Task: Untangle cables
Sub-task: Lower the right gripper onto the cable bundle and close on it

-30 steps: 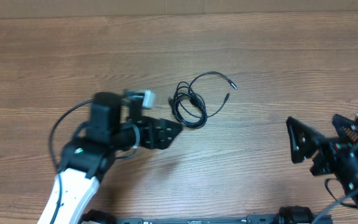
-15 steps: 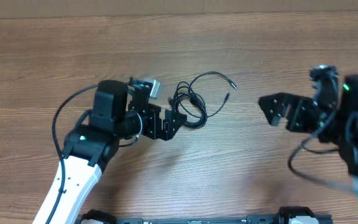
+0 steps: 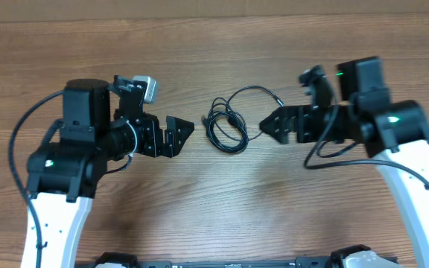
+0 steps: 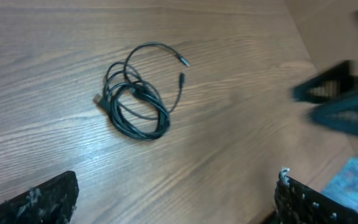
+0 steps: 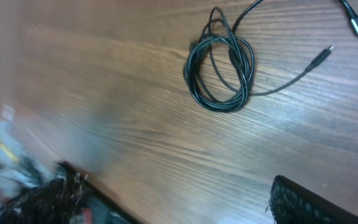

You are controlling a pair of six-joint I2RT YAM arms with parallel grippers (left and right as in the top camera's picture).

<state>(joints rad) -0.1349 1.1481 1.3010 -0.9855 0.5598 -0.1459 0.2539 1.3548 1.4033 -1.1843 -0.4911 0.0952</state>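
Cables (image 3: 226, 126) lie in 1 small tangled coil on the wooden bench (image 3: 222, 216), between the 2 tools and touching neither. Left tool (image 3: 182, 136) sits just left of the coil, jaws spread wide, nothing in them. Right tool (image 3: 272, 124) sits just right of it, also released and empty. 2 loose plug ends (image 5: 355, 26) trail off the coil toward the right tool, 1 close by its fingertips.
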